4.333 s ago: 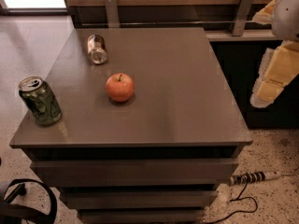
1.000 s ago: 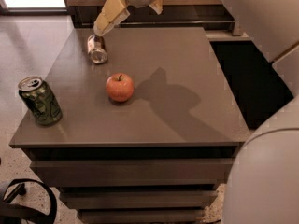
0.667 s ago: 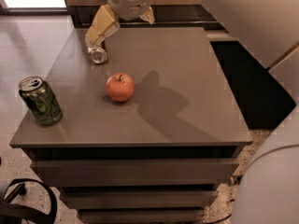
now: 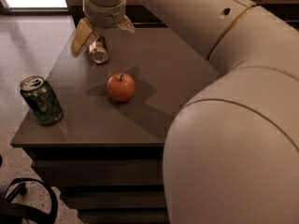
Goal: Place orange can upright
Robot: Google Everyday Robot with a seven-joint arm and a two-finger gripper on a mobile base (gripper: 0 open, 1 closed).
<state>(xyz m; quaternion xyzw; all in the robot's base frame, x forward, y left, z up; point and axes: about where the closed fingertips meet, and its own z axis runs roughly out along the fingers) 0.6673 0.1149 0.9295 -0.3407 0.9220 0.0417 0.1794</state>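
The orange can lies on its side at the far left of the grey table, its shiny silver end facing me. My gripper hangs right over it at the top of the camera view. It is open, with one tan finger to the left of the can and the other finger up to the right. The can's far end is hidden behind the gripper. I cannot tell whether the fingers touch the can.
A red apple sits mid-table, in front of the can. A green patterned can stands upright near the front left corner. My large cream arm covers the right half of the view. A cable lies on the floor at lower left.
The gripper has come from the far right across the table and dropped down over the lying can. The arm now fills the right side. Can, apple and green can have not moved.
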